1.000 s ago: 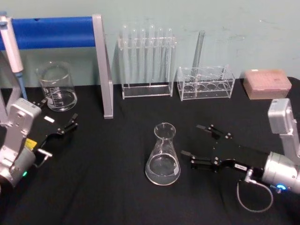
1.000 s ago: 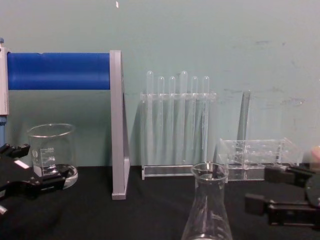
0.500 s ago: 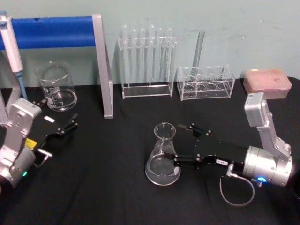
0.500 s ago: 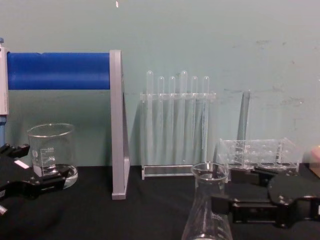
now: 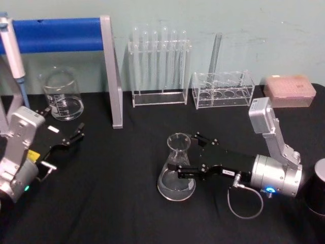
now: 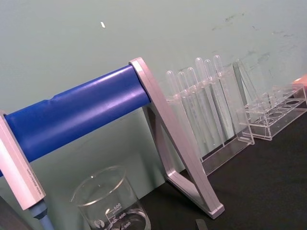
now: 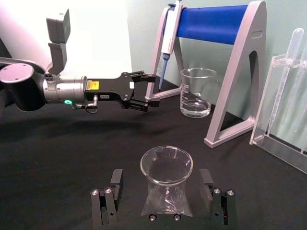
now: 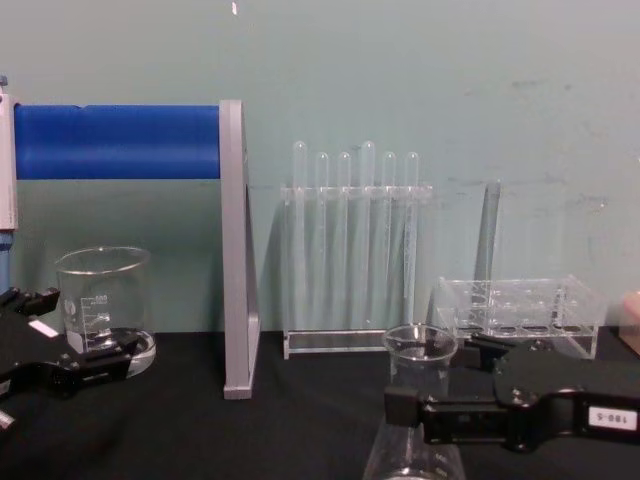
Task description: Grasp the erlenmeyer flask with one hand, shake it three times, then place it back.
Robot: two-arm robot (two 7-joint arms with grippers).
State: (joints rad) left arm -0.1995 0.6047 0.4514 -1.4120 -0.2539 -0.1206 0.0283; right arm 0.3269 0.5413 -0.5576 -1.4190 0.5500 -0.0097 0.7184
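Note:
The erlenmeyer flask [image 5: 176, 170] stands upright on the black table, a clear glass cone with a flared rim. My right gripper [image 5: 186, 154] is open around it, level with the neck and upper cone. In the right wrist view the flask [image 7: 166, 184] sits between the two black fingers [image 7: 111, 190], with a gap on each side. The chest view shows the flask's rim [image 8: 420, 343] just above the near finger [image 8: 450, 410] of the right gripper [image 8: 437, 378]. My left gripper [image 5: 65, 123] rests open at the far left by the beaker, also visible as the left gripper [image 7: 144, 91].
A glass beaker [image 5: 62, 96] stands at the back left under a blue-barred pipette stand [image 5: 56, 33]. Behind the flask are a test tube rack [image 5: 159, 66] and a low clear rack [image 5: 222, 89]. A pink box [image 5: 289, 90] sits back right, and a dark cylinder [image 5: 317, 188] at the right edge.
My right gripper has slid left across the table until its open fingers straddle the flask. The flask and the left arm have not moved.

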